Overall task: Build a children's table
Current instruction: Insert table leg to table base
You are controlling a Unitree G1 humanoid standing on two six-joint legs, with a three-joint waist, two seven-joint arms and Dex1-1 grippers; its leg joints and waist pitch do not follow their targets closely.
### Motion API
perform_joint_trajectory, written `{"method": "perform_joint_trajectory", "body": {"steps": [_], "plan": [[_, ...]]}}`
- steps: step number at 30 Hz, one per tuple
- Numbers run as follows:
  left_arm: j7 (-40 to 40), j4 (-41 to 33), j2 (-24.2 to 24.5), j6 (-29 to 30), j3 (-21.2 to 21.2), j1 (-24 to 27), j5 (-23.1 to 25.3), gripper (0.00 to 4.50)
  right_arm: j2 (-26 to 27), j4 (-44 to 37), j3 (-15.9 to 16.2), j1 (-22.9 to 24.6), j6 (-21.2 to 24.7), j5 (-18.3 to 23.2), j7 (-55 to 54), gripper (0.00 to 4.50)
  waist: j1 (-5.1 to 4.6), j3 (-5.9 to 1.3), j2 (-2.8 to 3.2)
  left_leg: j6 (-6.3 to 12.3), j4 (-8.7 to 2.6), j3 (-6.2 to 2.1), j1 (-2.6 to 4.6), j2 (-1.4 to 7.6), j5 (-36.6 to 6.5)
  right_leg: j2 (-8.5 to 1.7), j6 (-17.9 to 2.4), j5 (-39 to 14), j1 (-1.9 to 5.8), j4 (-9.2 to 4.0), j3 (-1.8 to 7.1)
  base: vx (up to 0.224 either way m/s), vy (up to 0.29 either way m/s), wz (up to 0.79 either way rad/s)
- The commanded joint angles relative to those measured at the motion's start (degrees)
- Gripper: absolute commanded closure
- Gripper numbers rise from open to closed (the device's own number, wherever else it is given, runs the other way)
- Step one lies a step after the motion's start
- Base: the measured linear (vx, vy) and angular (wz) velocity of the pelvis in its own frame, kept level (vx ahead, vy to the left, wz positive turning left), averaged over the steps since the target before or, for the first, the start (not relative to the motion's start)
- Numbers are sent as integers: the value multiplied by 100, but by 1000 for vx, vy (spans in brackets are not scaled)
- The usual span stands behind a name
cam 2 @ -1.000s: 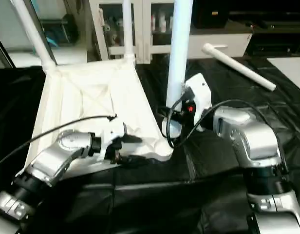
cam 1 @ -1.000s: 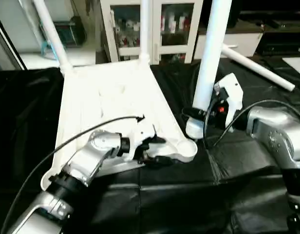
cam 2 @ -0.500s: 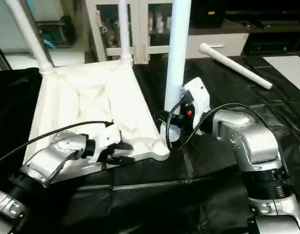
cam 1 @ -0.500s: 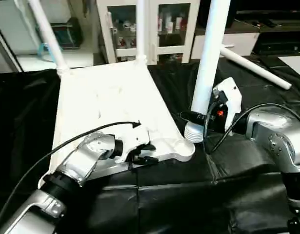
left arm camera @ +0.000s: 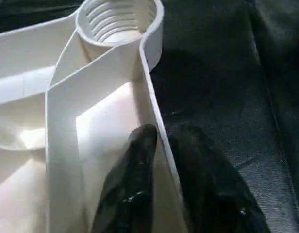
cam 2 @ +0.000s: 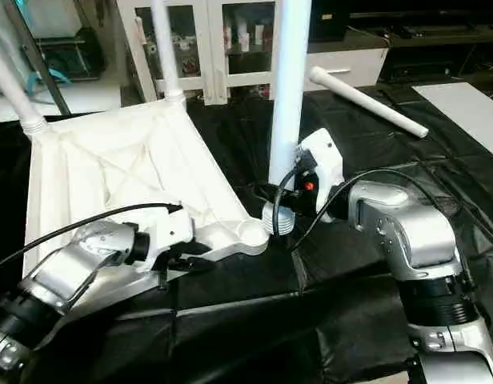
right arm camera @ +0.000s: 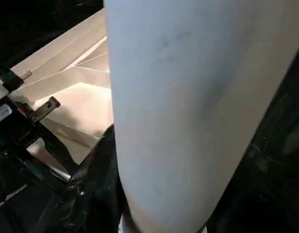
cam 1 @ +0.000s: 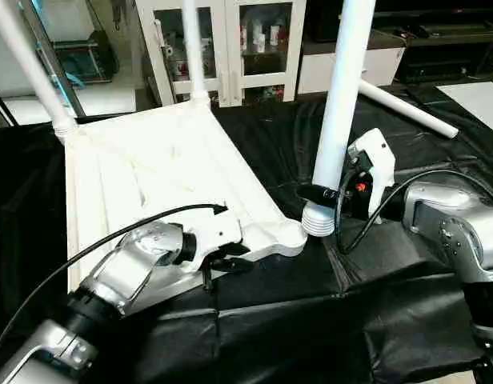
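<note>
The white tabletop lies upside down on the black-covered table. Two legs stand in its far corner sockets. My left gripper is shut on the near rim wall, one finger on each side, just short of the empty threaded socket at the near right corner. My right gripper is shut on a third leg and holds it upright. That leg's ribbed end hangs just right of the empty socket. A fourth leg lies loose at the back right.
A white glass-door cabinet stands beyond the table's far edge. A white sheet lies at the far right. Black cables loop from both wrists. Wrinkled black cover stretches in front of the tabletop.
My left fingers have closed onto the tabletop's rim wall. The whole view has shifted. The right gripper keeps the upright leg beside the near corner socket as before.
</note>
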Motion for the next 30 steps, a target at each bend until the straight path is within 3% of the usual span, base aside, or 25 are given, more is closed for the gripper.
{"method": "perform_joint_trajectory", "body": {"steps": [1, 6, 7, 8, 10, 11, 12, 15, 16, 18, 19, 25, 26, 29, 30], "plan": [[81, 123, 153, 155, 110, 140, 102, 381, 8, 19, 34, -148, -82, -13, 40, 264, 76, -364, -85, -96, -486, -168, 114, 261, -1966, -203, -1140, -2172, 221, -443, 199, 0, 0, 0], [85, 1, 96, 66, 115, 221, 106, 421, 75, 70, 69, -162, -106, 7, 104, 264, 103, -334, -113, -174, -492, -181, 150, 255, -2251, -205, -915, -2779, 164, -505, 192, 0, 0, 0], [34, -41, 72, -9, 86, 214, 94, 429, 75, 75, 88, -177, -90, 38, 170, 264, 112, -328, -175, -164, -484, -183, 156, 254, -2277, -215, -828, -2999, 151, -519, 190, 0, 0, 0], [-36, -86, 25, -92, 19, 173, 107, 443, 66, 86, 116, -205, -64, 108, 294, 264, 129, -315, -143, -191, -483, -187, 181, 258, -2349, -224, -739, -3218, 120, -561, 190, 0, 0, 0], [-52, -79, -3, -122, -14, 150, 129, 447, 63, 94, 127, -210, -70, 139, 349, 264, 135, -306, -126, -226, -493, -205, 164, 254, -2423, -222, -662, -3330, 127, -566, 177, 0, 0, 0], [-52, -72, -19, -128, -29, 140, 147, 449, 61, 100, 131, -210, -79, 152, 375, 264, 172, -299, -131, -274, -490, -194, 239, 261, -2584, -206, -587, -3430, 52, -615, 179, 0, 0, 0], [-72, -51, -42, -155, -72, 132, 188, 449, 84, 134, 146, -241, -92, 150, 385, 264, 170, -297, -123, -292, -486, -192, 253, 258, -2624, -201, -582, -3443, 43, -620, 180, 0, 0, 0], [-58, 14, -90, -221, -155, 169, 266, 450, 149, 134, 199, -244, -113, 137, 383, 264, 188, -295, -152, -312, -518, -221, 217, 268, -2659, -214, -526, -3473, 82, -613, 162, 0, 0, 0], [-51, -11, -78, -214, -178, 180, 300, 450, 162, 120, 238, -253, -108, 114, 381, 264, 191, -292, -110, -382, -542, -232, 227, 271, -2798, -208, -478, -3467, 76, -625, 157, 0, 0, 0], [-3, -88, -116, -123, -186, 219, 299, 450, 189, 78, 290, -258, -25, 142, 429, 264, 202, -306, -180, -377, -556, -234, 213, 277, -2778, -214, -511, -3317, 98, -608, 159, 0, 0, 0], [15, -106, -131, -108, -189, 229, 305, 450, 196, 69, 308, -258, 0, 151, 453, 264, 221, -307, -148, -374, -564, -237, 211, 280, -2750, -224, -542, -3244, 100, -596, 167, 0, 0, 0], [58, -18, -171, -132, -162, 181, 426, 450, 98, 127, 572, -257, 216, 43, 581, 264, 264, -320, -157, -348, -559, -196, 220, 282, -2556, -225, -689, -2893, 99, -578, 203, 0, 0, 0], [52, 1, -177, -150, -157, 166, 446, 450, 78, 96, 571, -246, 236, 47, 581, 264, 270, -315, -135, -349, -564, -197, 215, 283, -2540, -226, -696, -2882, 103, -575, 208, 0, 0, 0], [14, -8, -186, -144, -160, 144, 459, 450, -1, -35, 526, -185, 333, 107, 551, 264, 266, -315, -148, -355, -561, -196, 219, 281, -2560, -226, -676, -2944, 109, -579, 204, 0, 0, 0], [14, -8, -186, -144, -160, 144, 459, 450, -2, -36, 526, -185, 333, 107, 551, 264, 259, -311, -178, -346, -562, -194, 212, 283, -2548, -225, -663, -2966, 110, -586, 204, 0, 0, 0]]}}
